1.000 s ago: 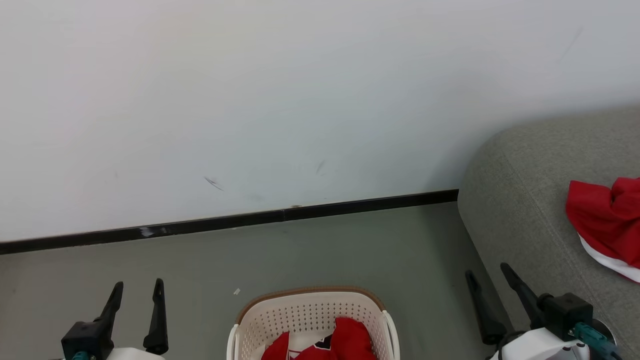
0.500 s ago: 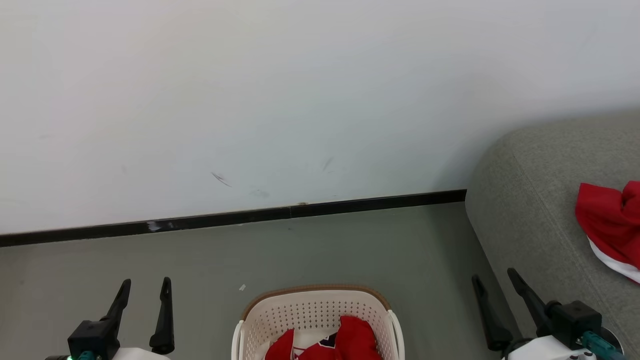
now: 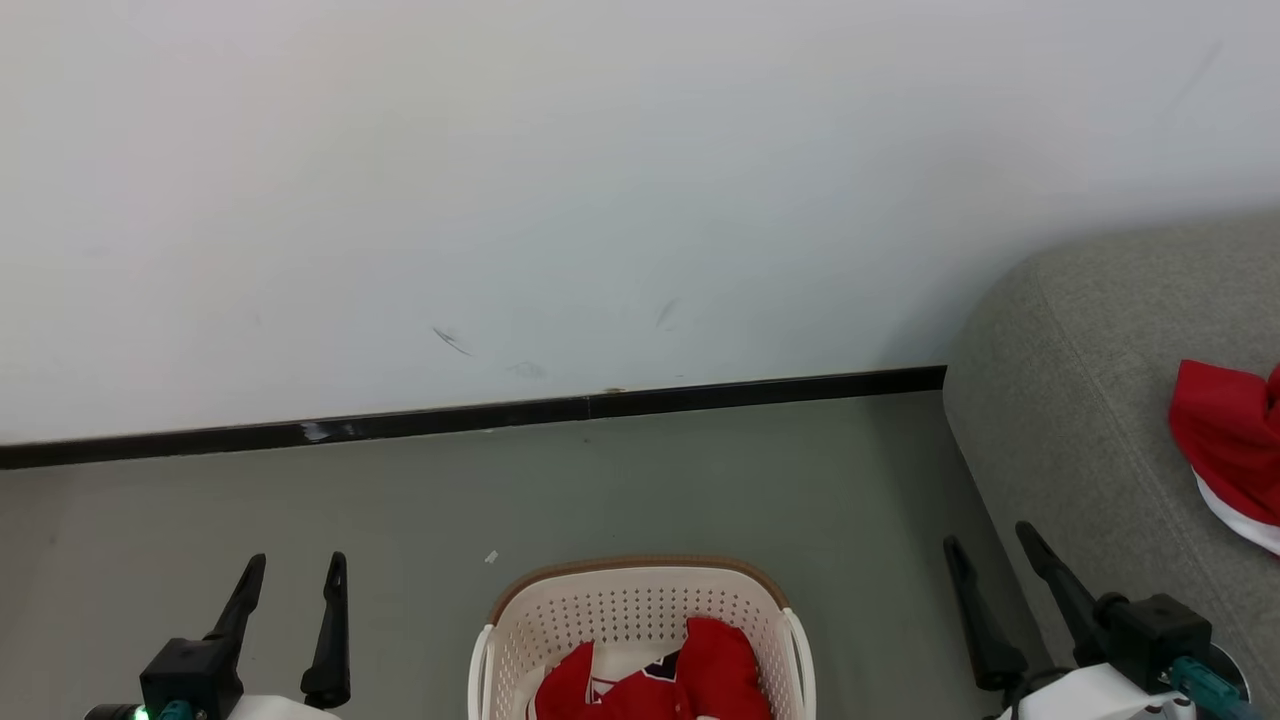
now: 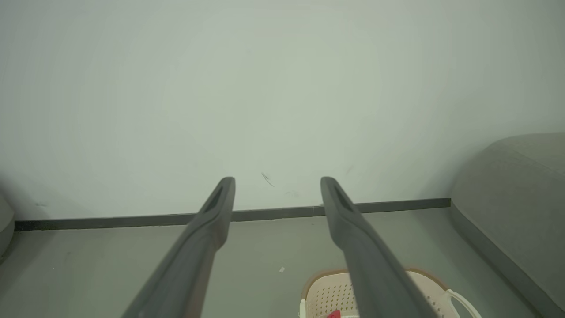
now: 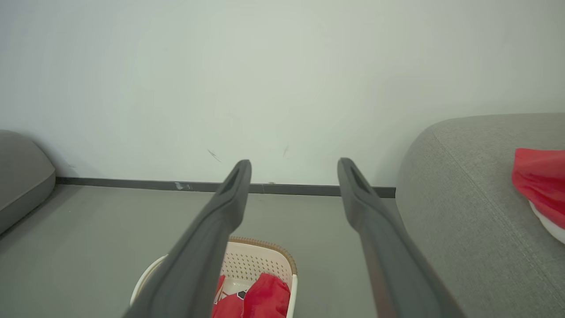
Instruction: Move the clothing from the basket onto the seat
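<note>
As seen from the head: plain off-white wall (image 3: 600,180) across the upper half, smooth, marked by a few short dark scuffs (image 3: 450,340). Along its foot, a black skirting strip (image 3: 700,393) with a pale chipped patch toward the left. Below that, matt grey-green floor (image 3: 720,480), with a small pale scrap (image 3: 490,557) lying on it.

At bottom centre, basket (image 3: 620,620), standing on the floor between the two grippers and near the scrap; cream, with perforated walls and a brown rim, cut off by the lower edge. Inside it, clothing (image 3: 715,660): a crumpled red heap with white parts and a dark print, resting below the rim.

At right, seat (image 3: 1080,400): grey woven upholstery with a rounded corner and a stitched seam, covering the right end of the skirting strip, and separated from the basket by a strip of floor. On its top, at the right edge, a red garment (image 3: 1225,440) with a white band, lying crumpled.

At lower left, left gripper (image 3: 297,560), over the floor, fingers spread apart and holding nothing. At lower right, right gripper (image 3: 988,537), at the seat's near side, likewise spread wide and empty, well apart from the red garment.

In the right wrist view, a second grey cushion (image 5: 22,172) at far left, against the same wall.
</note>
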You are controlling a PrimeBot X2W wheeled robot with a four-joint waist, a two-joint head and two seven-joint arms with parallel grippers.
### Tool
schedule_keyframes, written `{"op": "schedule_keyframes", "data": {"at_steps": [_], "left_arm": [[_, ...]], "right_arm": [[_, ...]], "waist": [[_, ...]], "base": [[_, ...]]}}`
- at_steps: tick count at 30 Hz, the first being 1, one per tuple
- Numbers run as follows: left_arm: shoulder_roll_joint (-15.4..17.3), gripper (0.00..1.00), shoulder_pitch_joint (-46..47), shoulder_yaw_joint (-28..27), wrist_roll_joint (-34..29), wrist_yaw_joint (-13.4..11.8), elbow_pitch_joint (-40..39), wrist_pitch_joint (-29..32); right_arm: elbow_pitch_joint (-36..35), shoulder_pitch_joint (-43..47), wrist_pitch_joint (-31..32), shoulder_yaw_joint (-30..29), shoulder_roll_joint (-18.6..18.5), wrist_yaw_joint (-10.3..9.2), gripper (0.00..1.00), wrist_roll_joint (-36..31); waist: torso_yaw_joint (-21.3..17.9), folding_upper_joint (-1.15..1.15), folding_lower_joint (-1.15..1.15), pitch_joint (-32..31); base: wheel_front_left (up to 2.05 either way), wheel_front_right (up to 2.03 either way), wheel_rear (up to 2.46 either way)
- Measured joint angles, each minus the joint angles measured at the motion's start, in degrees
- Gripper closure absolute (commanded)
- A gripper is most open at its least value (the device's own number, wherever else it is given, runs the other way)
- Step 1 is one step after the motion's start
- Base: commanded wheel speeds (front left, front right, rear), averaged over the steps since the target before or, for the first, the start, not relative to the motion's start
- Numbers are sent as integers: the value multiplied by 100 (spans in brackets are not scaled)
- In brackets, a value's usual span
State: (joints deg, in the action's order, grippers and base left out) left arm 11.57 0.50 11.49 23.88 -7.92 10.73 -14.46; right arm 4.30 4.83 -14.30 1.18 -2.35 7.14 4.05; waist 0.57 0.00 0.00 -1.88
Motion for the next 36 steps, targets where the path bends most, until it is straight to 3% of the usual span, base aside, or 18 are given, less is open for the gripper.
{"op": "schedule_keyframes", "data": {"at_steps": [11,23,36], "left_arm": [[94,0,59,16,-149,10,24,0],[130,0,580,381,-335,254,187,30],[-113,0,1236,866,-550,510,611,87]], "right_arm": [[-176,-18,-1,-38,0,0,0,-1],[-453,-255,-1,9,0,0,0,-4],[-736,-561,-1,-108,-1,0,0,-55]], "waist": [[-49,0,0,265],[-121,0,0,758],[-290,0,0,1375]], "base": [[0,0,0],[0,0,0],[0,0,0]]}}
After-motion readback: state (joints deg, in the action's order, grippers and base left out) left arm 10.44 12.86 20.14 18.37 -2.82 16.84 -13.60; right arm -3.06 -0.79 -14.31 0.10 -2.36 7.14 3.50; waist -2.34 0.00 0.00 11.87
